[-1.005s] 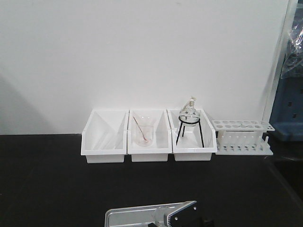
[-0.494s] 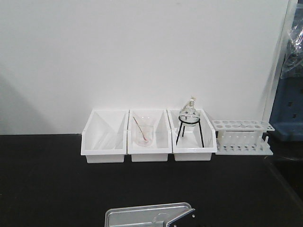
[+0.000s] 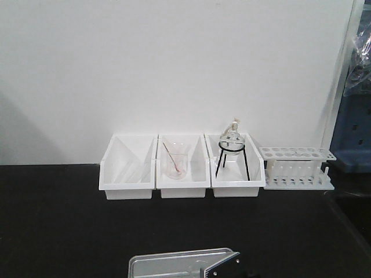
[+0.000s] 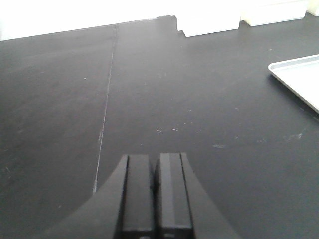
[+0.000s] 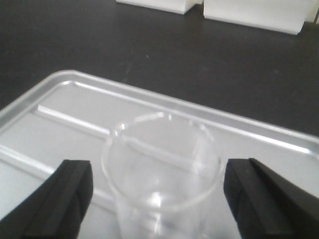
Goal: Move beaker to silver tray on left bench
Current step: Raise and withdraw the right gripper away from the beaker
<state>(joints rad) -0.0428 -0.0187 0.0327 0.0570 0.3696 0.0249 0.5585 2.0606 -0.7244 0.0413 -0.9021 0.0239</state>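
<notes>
The small clear beaker [image 5: 164, 149] stands upright on the ridged floor of the silver tray [image 5: 75, 112]. My right gripper [image 5: 158, 174] is open. Its two black fingers [image 5: 72, 191] flank the beaker with a gap on each side and do not touch the glass. In the front view the tray [image 3: 168, 263] lies at the near edge of the black bench [image 3: 69, 231], with the right gripper [image 3: 220, 270] over its right end. My left gripper [image 4: 155, 167] is shut and empty, low over the bare bench [image 4: 199, 99], with the tray's corner [image 4: 299, 77] to its right.
Three white bins [image 3: 127, 174] stand against the back wall. The middle one holds a glass beaker with a rod [image 3: 175, 163], the right one a round flask on a black wire stand [image 3: 232, 152]. A white test-tube rack [image 3: 297, 168] stands to their right.
In the front view my right gripper has dropped lower over the tray's right end than one second ago. The bins and the rack have not moved.
</notes>
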